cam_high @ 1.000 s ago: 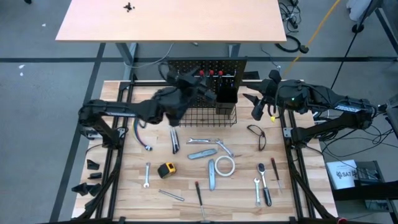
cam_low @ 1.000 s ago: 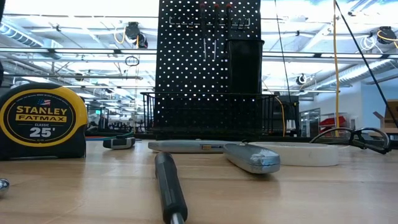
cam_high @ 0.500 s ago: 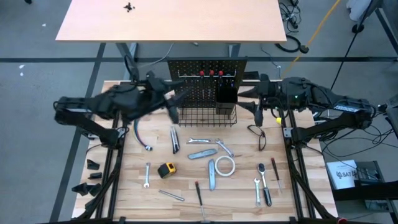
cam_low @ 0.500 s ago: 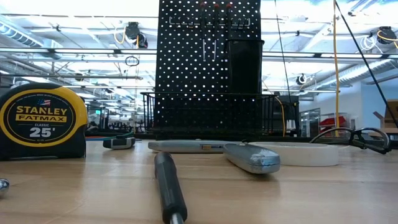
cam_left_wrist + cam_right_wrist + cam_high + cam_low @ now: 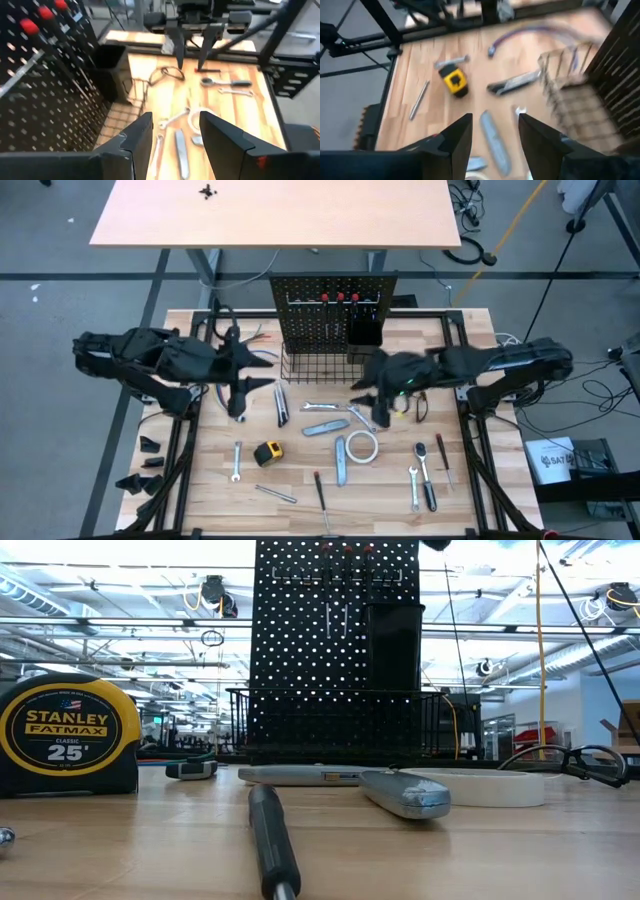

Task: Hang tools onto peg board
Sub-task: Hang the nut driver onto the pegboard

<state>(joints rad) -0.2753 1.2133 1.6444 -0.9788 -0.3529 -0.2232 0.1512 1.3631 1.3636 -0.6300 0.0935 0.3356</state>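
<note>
The black peg board (image 5: 335, 305) stands at the table's far side with its wire basket (image 5: 330, 366) and cup holder (image 5: 363, 331); red-handled screwdrivers (image 5: 340, 297) hang at its top. The other tools lie flat on the table: tape measure (image 5: 268, 452), white tape roll (image 5: 362, 445), utility knives (image 5: 325, 427), wrenches (image 5: 328, 407), ratchet (image 5: 415, 400). My left gripper (image 5: 262, 370) is open and empty, left of the basket. My right gripper (image 5: 362, 398) is open and empty above the wrenches, in front of the basket's right end. Each wrist view shows open fingers (image 5: 142, 135) (image 5: 460, 135).
A dark-handled screwdriver (image 5: 272, 840) lies near the table's near edge. A ratchet (image 5: 425, 475) and a small wrench (image 5: 412, 485) lie at the near right. A purple cable (image 5: 225, 400) lies under my left arm. Black frame rails (image 5: 180, 430) run along both table sides.
My left gripper has drawn back from the peg board toward the table's left edge and a little toward the near edge. My right gripper has swung from the far right corner toward the table's middle, over the wrenches. The tools have not moved.
</note>
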